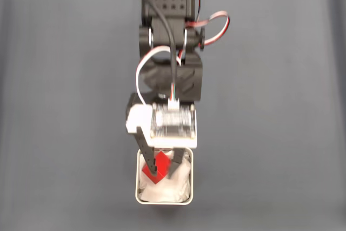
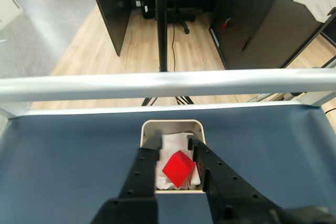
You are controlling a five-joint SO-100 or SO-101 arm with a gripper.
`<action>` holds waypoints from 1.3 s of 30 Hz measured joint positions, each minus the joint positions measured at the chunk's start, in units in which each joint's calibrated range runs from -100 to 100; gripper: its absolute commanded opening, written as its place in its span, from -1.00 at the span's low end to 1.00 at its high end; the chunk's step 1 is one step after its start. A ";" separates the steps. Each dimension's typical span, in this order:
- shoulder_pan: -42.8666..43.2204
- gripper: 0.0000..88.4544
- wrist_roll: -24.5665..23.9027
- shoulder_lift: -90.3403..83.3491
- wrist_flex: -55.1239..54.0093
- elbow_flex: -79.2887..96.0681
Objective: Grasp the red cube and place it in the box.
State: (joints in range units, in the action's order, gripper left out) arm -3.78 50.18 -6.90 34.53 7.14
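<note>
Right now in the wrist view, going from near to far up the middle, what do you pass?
Gripper fingers, then the red cube between them over the box, then blue table, the metal rail, the wooden floor, and an office chair.

The arm [image 1: 172, 31] is built of matte black printed plastic, blocky segments stacked one after another, with a grid of small round holes on the top housing. A black cable runs down its middle; a white cable loops out on the left of the fixed view, and a red-white-black twisted lead curls out on the right. Near the wrist sits a white plastic block [image 1: 138, 118] beside a square pale circuit board [image 1: 173, 124] with a small connector on its upper edge. The gripper [image 1: 161, 171] has two slim black fingers [image 2: 140, 174], each dotted with a row of small holes in the wrist view.
</note>
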 measured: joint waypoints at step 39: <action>3.12 -1.00 -2.00 -92.31 36.60 92.22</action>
State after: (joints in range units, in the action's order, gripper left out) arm -0.67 48.18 -99.22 71.12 99.37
